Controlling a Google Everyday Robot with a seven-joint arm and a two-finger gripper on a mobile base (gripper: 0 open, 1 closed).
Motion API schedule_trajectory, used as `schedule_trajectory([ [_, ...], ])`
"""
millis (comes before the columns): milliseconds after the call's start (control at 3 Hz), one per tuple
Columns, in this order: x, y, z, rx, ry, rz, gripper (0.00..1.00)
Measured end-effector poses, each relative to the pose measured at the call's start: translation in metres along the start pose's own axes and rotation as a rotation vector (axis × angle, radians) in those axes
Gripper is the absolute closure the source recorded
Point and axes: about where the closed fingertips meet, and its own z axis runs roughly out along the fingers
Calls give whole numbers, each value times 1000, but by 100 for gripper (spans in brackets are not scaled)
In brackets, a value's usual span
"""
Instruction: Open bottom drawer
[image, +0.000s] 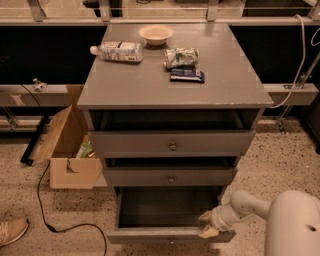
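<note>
The bottom drawer (167, 207) of the grey cabinet (170, 90) is seen pulled well out toward the near side, its inside laid open below the two upper drawers (172, 142), which are only slightly ajar. The task is judged done or nearly so; at most a little more pull is left. The gripper (207, 223) is found at the right end of the drawer's front; it is open there and has released the drawer.
</note>
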Motion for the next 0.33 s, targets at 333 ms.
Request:
schedule_trajectory([
  [333, 3, -5, -52, 74, 9, 5, 0],
])
